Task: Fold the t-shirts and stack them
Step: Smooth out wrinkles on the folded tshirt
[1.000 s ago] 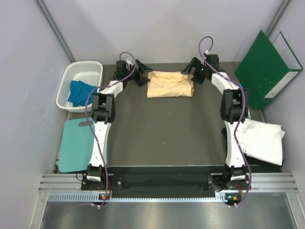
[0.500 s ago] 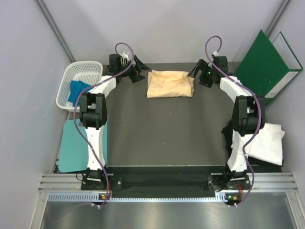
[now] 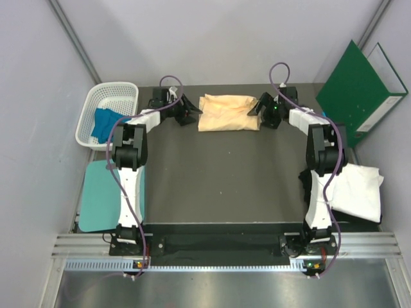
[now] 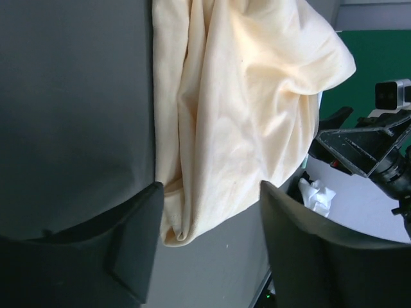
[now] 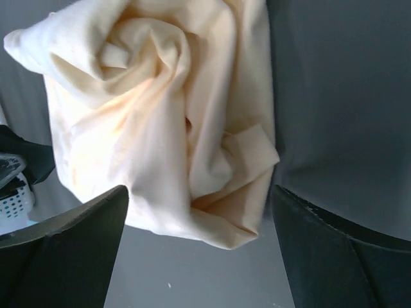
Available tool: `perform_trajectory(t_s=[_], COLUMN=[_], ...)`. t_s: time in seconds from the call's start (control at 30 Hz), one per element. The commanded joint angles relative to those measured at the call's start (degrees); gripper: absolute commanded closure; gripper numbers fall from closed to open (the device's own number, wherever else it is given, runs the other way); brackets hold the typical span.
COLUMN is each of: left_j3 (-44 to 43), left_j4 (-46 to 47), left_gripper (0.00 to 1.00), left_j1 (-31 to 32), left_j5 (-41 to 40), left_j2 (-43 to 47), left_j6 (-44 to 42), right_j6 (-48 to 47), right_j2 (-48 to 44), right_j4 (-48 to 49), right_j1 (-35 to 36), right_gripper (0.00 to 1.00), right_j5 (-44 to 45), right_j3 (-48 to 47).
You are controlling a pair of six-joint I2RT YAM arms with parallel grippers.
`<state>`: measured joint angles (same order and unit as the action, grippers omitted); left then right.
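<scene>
From above, the loosely folded peach t-shirt [image 3: 229,113] lies at the far middle of the table [image 3: 218,173], with the left claw [image 3: 188,113] and the right claw [image 3: 262,110] at its two ends. The left wrist view shows the left claw spread, with the t-shirt's edge lying between its fingers [image 4: 135,244] unpinched. The right wrist view shows the right claw spread likewise around the other end.

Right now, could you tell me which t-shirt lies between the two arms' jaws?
The peach-yellow t-shirt, at the far middle; the blue t-shirt sits in the basket, and the white t-shirt lies at the right edge.
</scene>
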<state>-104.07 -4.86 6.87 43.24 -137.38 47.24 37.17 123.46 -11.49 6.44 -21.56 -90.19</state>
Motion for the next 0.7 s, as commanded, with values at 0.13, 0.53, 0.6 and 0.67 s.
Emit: perform_trajectory(t_s=[0.13,0.53,0.6,0.67], left_j3=[-6.5,-6.6,-4.2,-1.8], left_j4=[2.8,2.2,2.1,0.2], left_gripper=[0.59,1.0,1.0,1.0], left_j1=[0.0,0.0,0.0,0.0], left_j5=[1.8,2.6,2.3,2.4], left_j2=[-4.1,-5.4,-3.5,-1.5], left_j6=[1.9,2.4,2.0,0.7], right_j6=[2.7,5.9,6.1,5.7], right_j2=[1.6,7.5,6.8,4.6], right_j4=[0.9,2.0,2.1,1.7], right_j1=[1.0,1.5,1.6,1.6], right_gripper=[0.22,0.82,0.94,0.95], right_j5=[-3.2,-11.9,-12.3,-12.3], right_j3=[-6.1,-7.3,-6.1,-3.3])
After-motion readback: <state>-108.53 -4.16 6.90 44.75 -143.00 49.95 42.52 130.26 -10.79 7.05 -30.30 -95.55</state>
